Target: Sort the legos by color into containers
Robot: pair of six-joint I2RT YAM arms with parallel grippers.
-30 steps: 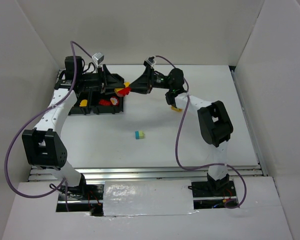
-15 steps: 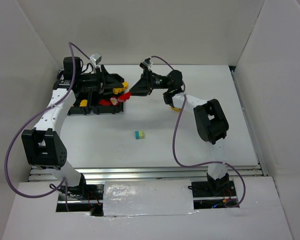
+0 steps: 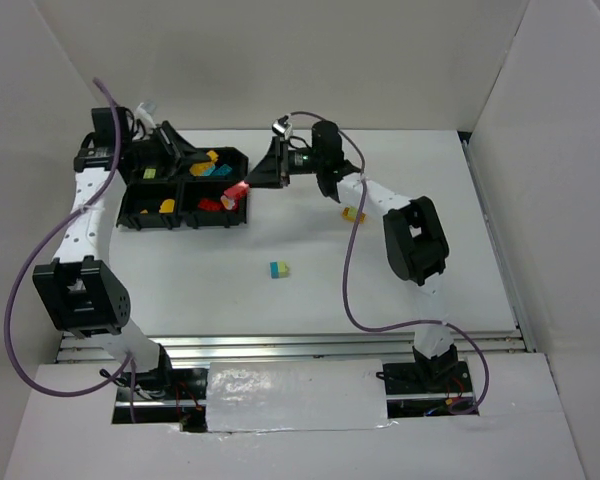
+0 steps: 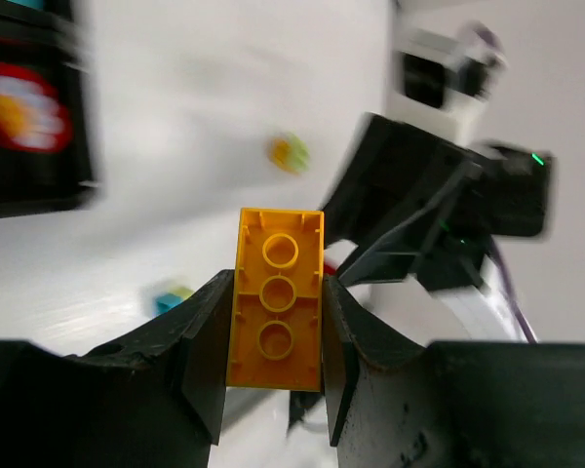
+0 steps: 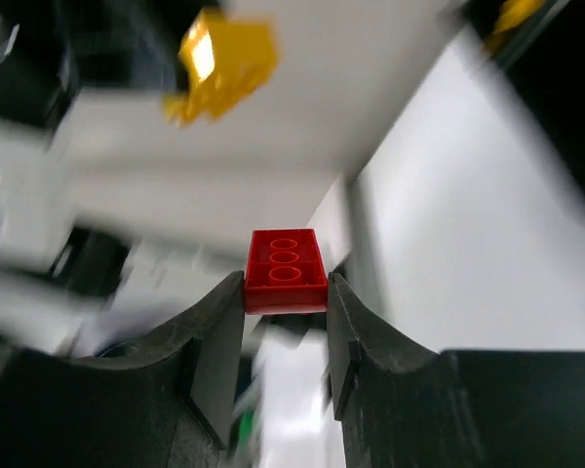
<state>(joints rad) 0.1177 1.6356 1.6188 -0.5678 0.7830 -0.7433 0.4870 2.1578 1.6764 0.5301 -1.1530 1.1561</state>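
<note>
**Both Grippers Loaded at the Tray; Two Bricks Loose on the Table**

The left gripper (image 4: 276,285) is closed narrowly on a yellow brick (image 4: 276,317), which is pinched by its long sides with the hollow underside facing the wrist camera. From above, this brick (image 3: 210,157) hangs over the far-right compartment of the tray (image 3: 185,226), which sits in the far-left corner of the table (image 3: 430,280).

The right gripper (image 5: 285,285) is clamped on a red brick (image 5: 285,263), also with its hollow underside toward the camera. In the top view the red brick (image 3: 238,190) is at the right-hand wall of the tray's near-right compartment. It is held above the wall and does not touch it.

In the tray, lime pieces lie far-left, teal far-right, yellow near-left and red near-right.

A teal-and-lime brick (image 3: 279,269) lies alone left of the table's centre, nearer the near edge. A loose yellow brick (image 3: 353,214) lies near the centre, just beside the right arm.
</note>
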